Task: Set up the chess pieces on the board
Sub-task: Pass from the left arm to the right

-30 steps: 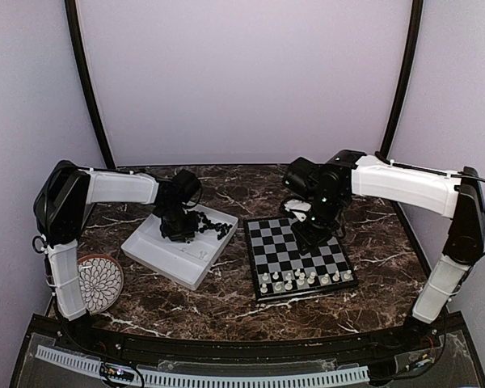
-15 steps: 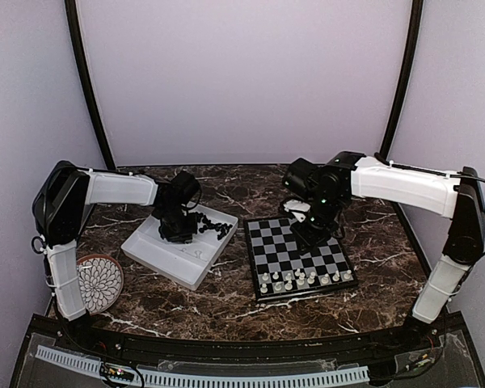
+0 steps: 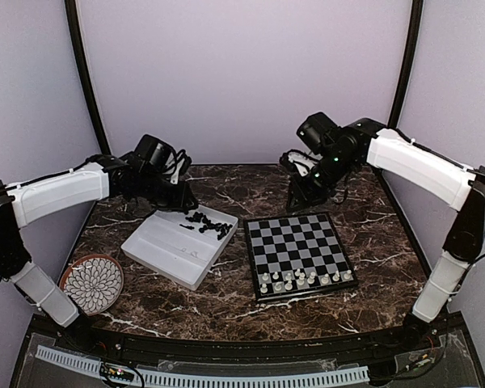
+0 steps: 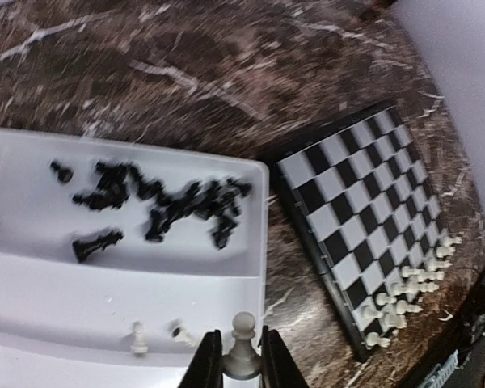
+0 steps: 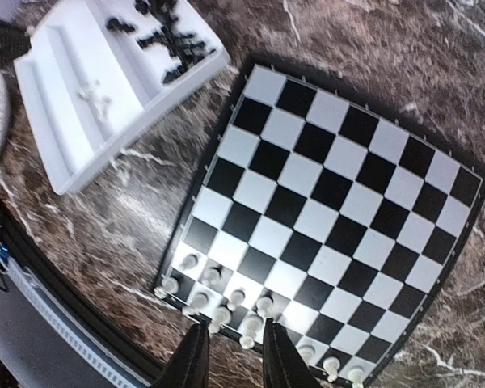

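At far left on the counter [image 3: 226, 301] sits a round patterned plate [image 3: 93, 283]. Beside it to the right lies a white divided tray [image 3: 171, 257]. Its far compartment holds a loose heap of black chess pieces [image 4: 162, 202], and the next compartment holds two small white ones [image 4: 137, 338], apart from each other. The left claw [image 4: 238, 357] hangs above the tray, closed on a white piece [image 4: 242, 326] that stands upright between its fingers. It is a pawn.

Right of the tray, just beside it, the board [image 3: 299, 241] lies flat. White pieces [image 3: 303, 280] stand only in the two rows nearest the arm bases — the rest of the squares are bare.

Over the board's far edge the right claw [image 5: 234, 333] hovers clear of the surface. Its fingers are parted a little with nothing between them — the board's white rows show through the gap.
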Action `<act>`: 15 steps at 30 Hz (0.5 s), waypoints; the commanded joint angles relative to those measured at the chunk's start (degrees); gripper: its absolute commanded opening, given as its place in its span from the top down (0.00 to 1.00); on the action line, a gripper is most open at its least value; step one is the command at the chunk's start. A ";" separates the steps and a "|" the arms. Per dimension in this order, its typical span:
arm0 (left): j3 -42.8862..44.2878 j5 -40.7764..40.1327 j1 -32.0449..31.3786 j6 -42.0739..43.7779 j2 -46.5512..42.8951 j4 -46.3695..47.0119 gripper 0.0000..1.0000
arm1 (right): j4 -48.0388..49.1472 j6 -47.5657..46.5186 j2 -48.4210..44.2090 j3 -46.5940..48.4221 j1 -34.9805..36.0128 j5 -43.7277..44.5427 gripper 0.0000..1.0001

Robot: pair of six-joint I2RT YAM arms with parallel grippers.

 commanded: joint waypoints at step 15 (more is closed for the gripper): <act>17.49 7.10 -16.28 18.16 -0.70 1.62 0.90 | 27.10 24.16 -1.47 0.19 -4.60 -46.98 0.62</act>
